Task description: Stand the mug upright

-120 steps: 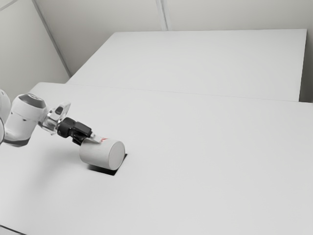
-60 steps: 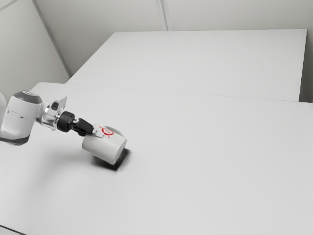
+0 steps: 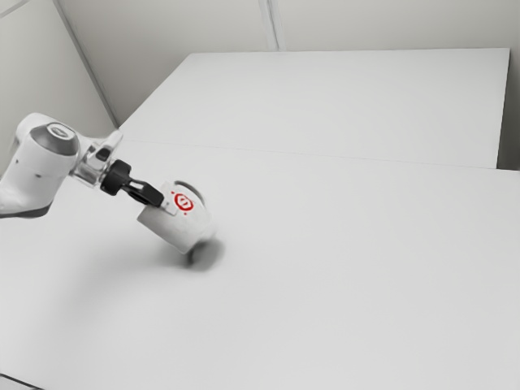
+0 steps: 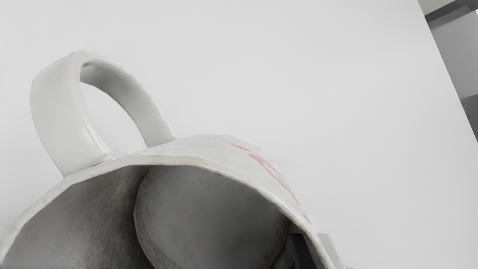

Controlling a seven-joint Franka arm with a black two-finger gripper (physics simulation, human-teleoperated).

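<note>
My gripper [image 3: 165,203] is shut on the wall of the white mug [image 3: 175,230] near its rim, in the exterior view's left half. The mug hangs tilted above the table, its base lower and turned toward the exterior view's right, its red print facing the camera. In the wrist view the open mouth of the mug [image 4: 209,160] faces my hand, with the handle standing out from its side. One finger of the gripper [image 4: 315,246] is inside the mug and the other is outside, the wall between them.
A white table [image 3: 325,276] lies under the mug, with the mug's shadow on it. Beyond it, in the exterior view, a second white surface [image 3: 341,97] reaches toward the walls. A dark structure shows past the table's edge in the wrist view.
My gripper has risen with the mug. The mug has gone from lying on its side to hanging tilted, base lower, and has rolled so that its print and handle show more.
</note>
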